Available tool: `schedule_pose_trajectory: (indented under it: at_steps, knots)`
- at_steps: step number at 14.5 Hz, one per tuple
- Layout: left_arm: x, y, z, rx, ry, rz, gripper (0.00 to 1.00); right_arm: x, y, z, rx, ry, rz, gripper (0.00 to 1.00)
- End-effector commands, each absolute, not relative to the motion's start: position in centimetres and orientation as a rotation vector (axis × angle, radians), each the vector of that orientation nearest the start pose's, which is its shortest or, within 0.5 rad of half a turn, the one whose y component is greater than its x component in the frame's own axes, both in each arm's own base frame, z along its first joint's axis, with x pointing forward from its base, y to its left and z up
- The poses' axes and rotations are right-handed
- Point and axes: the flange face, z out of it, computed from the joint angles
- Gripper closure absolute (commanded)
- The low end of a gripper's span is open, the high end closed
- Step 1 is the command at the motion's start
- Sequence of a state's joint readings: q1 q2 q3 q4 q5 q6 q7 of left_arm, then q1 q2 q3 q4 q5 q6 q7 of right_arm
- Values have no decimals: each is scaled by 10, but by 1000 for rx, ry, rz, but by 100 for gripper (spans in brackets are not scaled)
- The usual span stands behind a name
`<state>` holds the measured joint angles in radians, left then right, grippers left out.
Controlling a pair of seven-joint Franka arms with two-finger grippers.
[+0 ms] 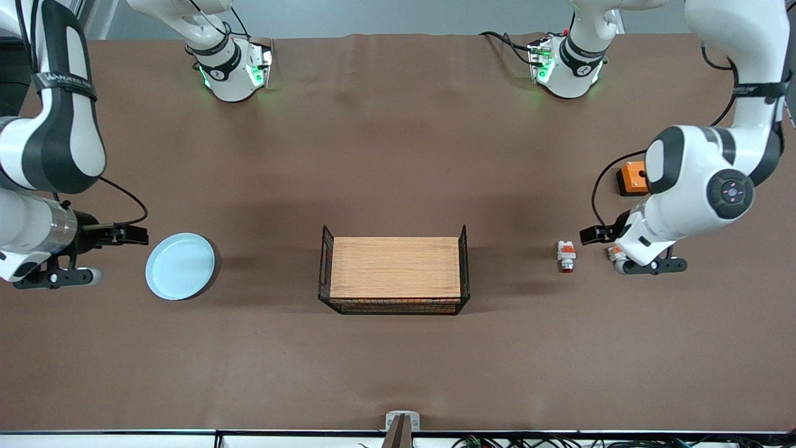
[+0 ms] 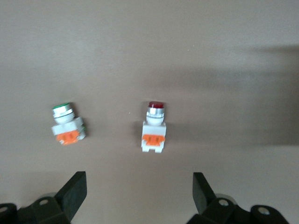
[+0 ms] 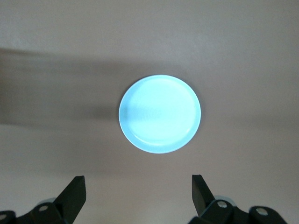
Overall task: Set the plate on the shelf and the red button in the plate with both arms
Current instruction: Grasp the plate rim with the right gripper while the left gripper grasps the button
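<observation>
Left gripper (image 2: 139, 196) spread, above the red button (image 2: 154, 128); right gripper (image 3: 138, 196) spread, above the plate (image 3: 160, 114).

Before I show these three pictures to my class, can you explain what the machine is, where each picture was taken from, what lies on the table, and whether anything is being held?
Two robot arms stand at a brown table. The big picture looks down from across the table. The other two come from cameras on each arm's wrist.

The left hand is open over the table beside the red button; its wrist view shows that button and a similar green-capped one. The right hand is open beside the pale blue plate. Neither holds anything.

A wire basket with a wooden top sits mid-table, and an orange box lies partly hidden by the left arm.
</observation>
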<state>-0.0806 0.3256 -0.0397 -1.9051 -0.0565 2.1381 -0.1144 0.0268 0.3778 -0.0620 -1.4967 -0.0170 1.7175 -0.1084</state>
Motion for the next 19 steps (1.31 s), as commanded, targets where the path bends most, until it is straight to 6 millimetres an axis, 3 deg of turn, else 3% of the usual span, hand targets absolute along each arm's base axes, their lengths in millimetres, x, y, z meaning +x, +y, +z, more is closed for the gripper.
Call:
schedule_pose_trajectory:
  at_steps: [1,5,7,9,14,15,19]
  knots:
    - [607,-80,293,-3196,-59,130,0,667,-18,411,-3149,-220,264,0]
    - [606,-85,252,-3197,-49,103,0,690,-29,352,-3012,-798,179,0]
    - [603,-92,236,-3201,-29,124,0,698,-36,335,-3000,-887,115,0]
    - [600,-93,219,-3195,-13,128,0,700,-49,308,-2972,-864,117,0]
    - [598,-101,189,-3193,24,105,1,704,-75,272,-2840,-1023,3,0]
    - [599,-101,187,-3195,23,93,4,703,-77,267,-2823,-1045,1,0]
    - [598,-101,180,-3193,24,93,34,703,-86,241,-2805,-1098,5,0]
